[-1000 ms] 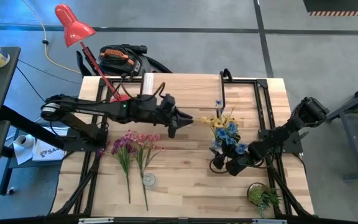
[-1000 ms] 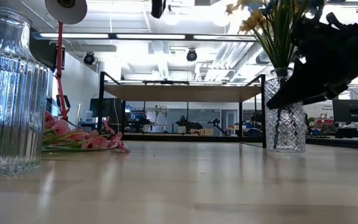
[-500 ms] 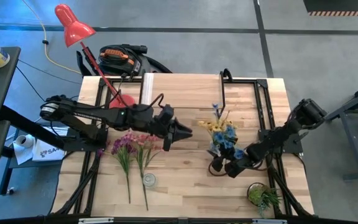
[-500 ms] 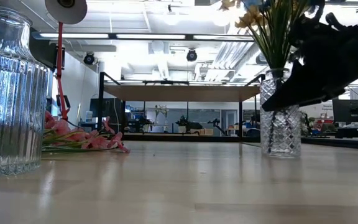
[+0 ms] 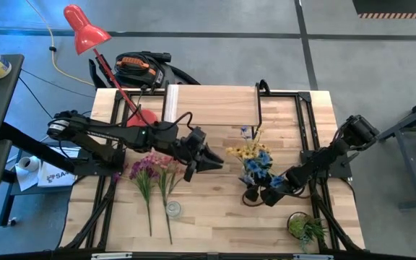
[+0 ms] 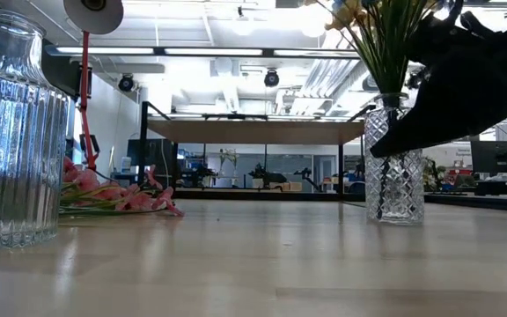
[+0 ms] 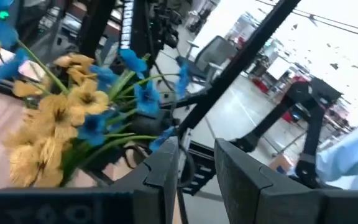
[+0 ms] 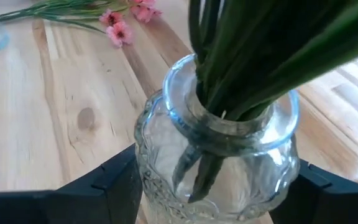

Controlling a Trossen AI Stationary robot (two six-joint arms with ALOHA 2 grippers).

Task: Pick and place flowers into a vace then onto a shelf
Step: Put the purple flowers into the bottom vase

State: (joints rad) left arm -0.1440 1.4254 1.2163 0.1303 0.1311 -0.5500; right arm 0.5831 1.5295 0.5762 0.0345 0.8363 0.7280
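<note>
A cut-glass vase [image 5: 251, 196] [image 6: 394, 185] holds the yellow and blue flowers [image 5: 256, 157] [image 7: 73, 118]. It sits right of the table's middle, and its base appears to rest on the tabletop. My right gripper [image 5: 261, 196] [image 8: 216, 186] is part open around it. My left gripper [image 5: 214, 160] [image 7: 197, 168] is open and empty, hovering left of the blooms. The purple and pink flowers [image 5: 154, 172] [image 6: 117, 198] lie flat on the table's left half. The shelf [image 6: 253, 132] [image 5: 236, 107] stands at the middle of the far edge. My right gripper clasps the vase's round body below the neck [image 8: 166, 168], one finger [image 8: 114, 180] on each side. The fingers slant down from the table's right side. The vase is upright, with the stems standing in it and the blooms leaning left.
A ribbed clear glass vase [image 5: 172, 209] [image 6: 11, 132] stands near the table's near edge, left of centre. A small potted plant [image 5: 305, 227] sits at the near right corner. A red desk lamp [image 5: 85, 29] leans over the far left corner. Bare tabletop lies between the two vases.
My left gripper has moved toward the table's near edge, staying left of the blooms. My right gripper has shifted the vase slightly toward the left and near edges, and the blooms now lean farther left.
</note>
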